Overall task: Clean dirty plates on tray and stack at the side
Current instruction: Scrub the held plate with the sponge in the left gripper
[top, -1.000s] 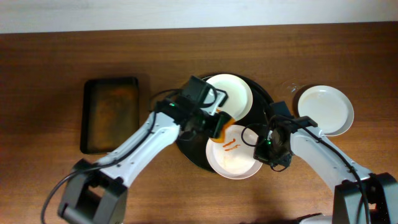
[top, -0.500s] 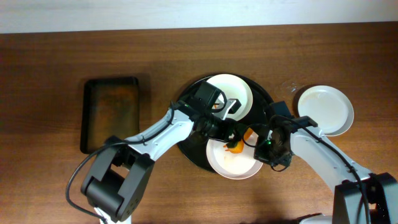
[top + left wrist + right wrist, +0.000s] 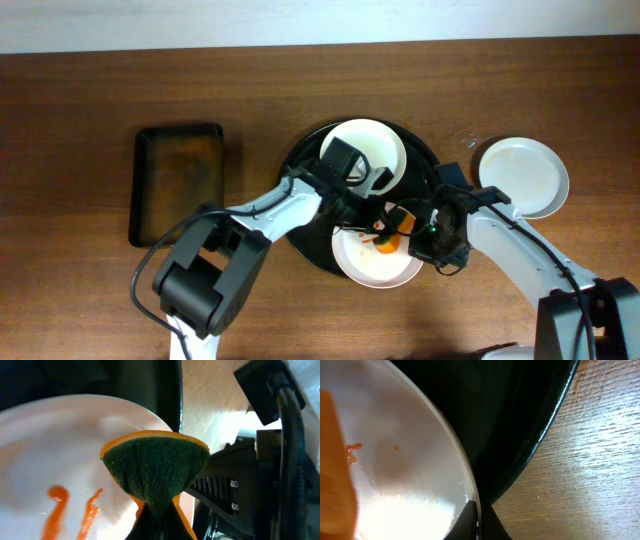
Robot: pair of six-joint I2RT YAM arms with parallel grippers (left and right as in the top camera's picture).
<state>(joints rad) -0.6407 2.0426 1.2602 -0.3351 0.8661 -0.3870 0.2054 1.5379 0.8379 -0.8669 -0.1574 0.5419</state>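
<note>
The left gripper (image 3: 159, 517) tightly pinches a folded orange sponge (image 3: 155, 467) with a coarse dark green scouring face, held over a glossy round white plate (image 3: 372, 265) streaked with orange-red sauce. The right gripper (image 3: 479, 524) is clamped on that plate's thin rim. The plate lies at the front of the round black raised-rim tray (image 3: 303, 248). A second white plate (image 3: 378, 150) sits behind it, and a third plate (image 3: 520, 177) rests on the grained wooden table (image 3: 80, 80) to the right.

The pincer (image 3: 479, 520) clamps the plate (image 3: 405, 455) by its rim, over the tray's edge.
</note>
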